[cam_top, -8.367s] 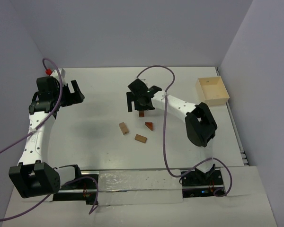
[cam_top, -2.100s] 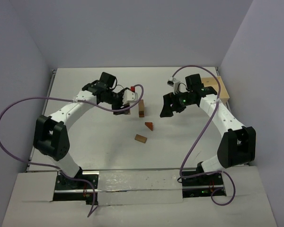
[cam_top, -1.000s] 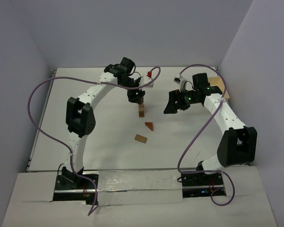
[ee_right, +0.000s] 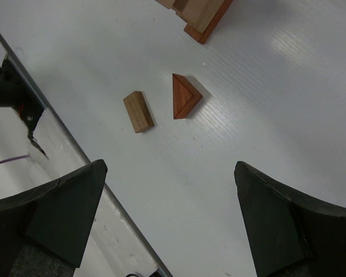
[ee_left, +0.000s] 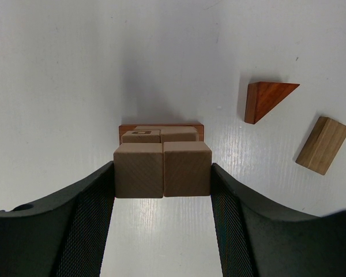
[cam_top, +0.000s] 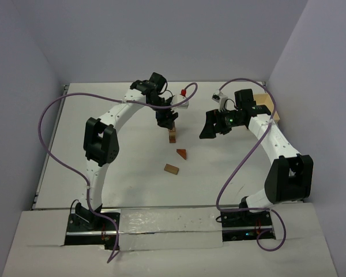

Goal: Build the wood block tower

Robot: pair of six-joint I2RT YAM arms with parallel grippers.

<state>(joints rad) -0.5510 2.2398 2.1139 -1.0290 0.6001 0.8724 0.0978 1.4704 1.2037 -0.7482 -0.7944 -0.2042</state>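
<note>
The wood block tower (cam_top: 172,136) is a short stack at the table's middle, a reddish base (ee_left: 161,128) with smaller tan pieces on it. My left gripper (cam_top: 168,118) hangs right over it, shut on a tan block (ee_left: 162,169) with a seam down its middle, both fingers pressed on its ends. Whether that block touches the stack I cannot tell. A reddish wedge (cam_top: 181,153) and a small tan block (cam_top: 172,168) lie loose nearer the arms. My right gripper (cam_top: 210,126) stands open and empty to the right of the tower.
A pale wooden box (cam_top: 269,107) sits at the back right, partly behind the right arm. In the right wrist view the wedge (ee_right: 185,96) and tan block (ee_right: 138,111) lie beyond the fingers, with the table's front edge (ee_right: 75,156) close by.
The left arm picked the tan block off the table and swung it in over the tower. Over the last second it has barely shifted. The right gripper drew back to the right and stays open.
</note>
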